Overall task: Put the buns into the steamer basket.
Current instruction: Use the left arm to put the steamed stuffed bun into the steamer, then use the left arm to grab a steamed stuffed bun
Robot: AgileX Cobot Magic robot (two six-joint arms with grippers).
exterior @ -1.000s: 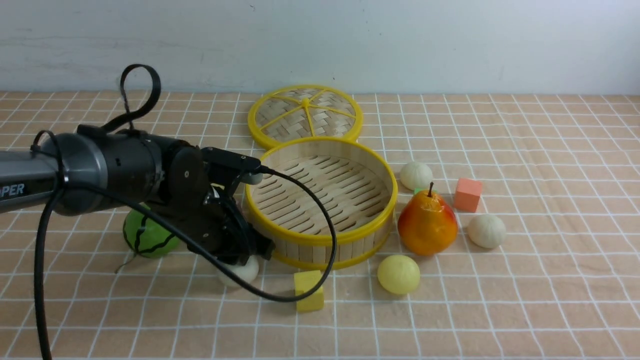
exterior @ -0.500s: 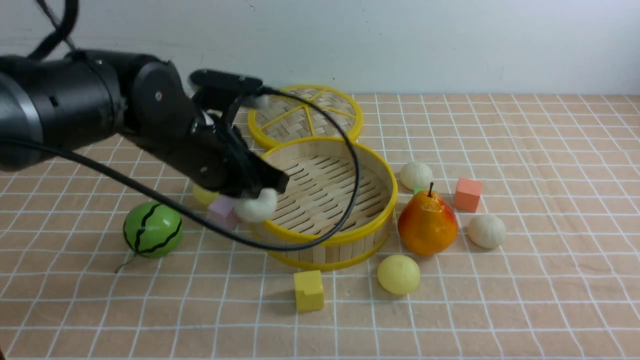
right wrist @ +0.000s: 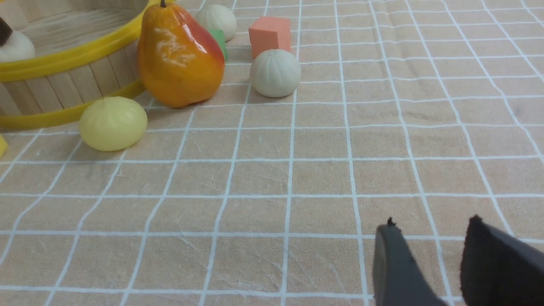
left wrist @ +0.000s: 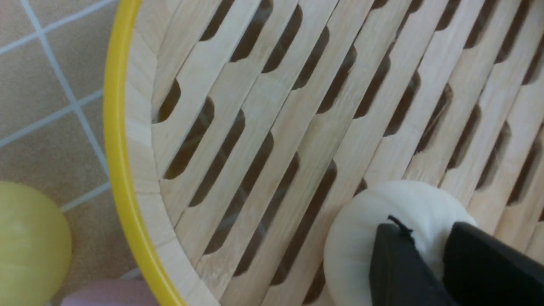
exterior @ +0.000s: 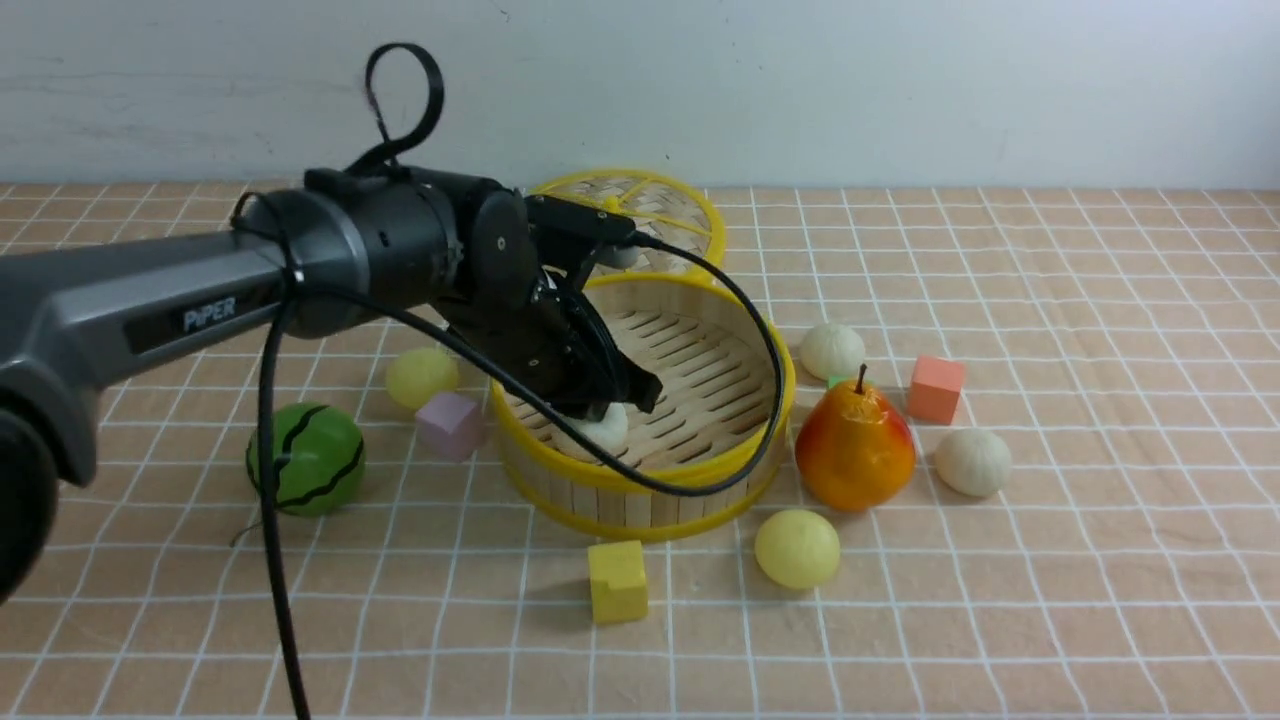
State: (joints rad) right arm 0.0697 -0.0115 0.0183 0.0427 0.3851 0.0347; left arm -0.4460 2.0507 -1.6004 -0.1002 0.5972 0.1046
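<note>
Where the left gripper (left wrist: 425, 229) hangs, jaws apart — a bun (left wrist: 361, 233) sits beneath, inside the steamer basket (left wrist: 111, 127).

1. Looks like a robotics lab / test bench imo, not a real kitchen.
2. Black robot arm (exterior: 150, 310) w/ "PIPER" printed on it + loose cable (exterior: 270, 520).
3. Bare white wall (exterior: 900, 90), grid-print tablecloth (exterior: 1100, 600).
4. Props are toy-ish: glossy pear (exterior: 855, 450), watermelon ball (exterior: 305, 460), yellow cube (exterior: 617, 580), orange cube (exterior: 936, 388).

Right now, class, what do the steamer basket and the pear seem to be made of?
Steamer basket: pale bamboo or wood slats, matt, with visible grain; its yellow rims look like plastic. Pear: probably moulded plastic, glossy, judging by sharp highlights on its skin.
</note>
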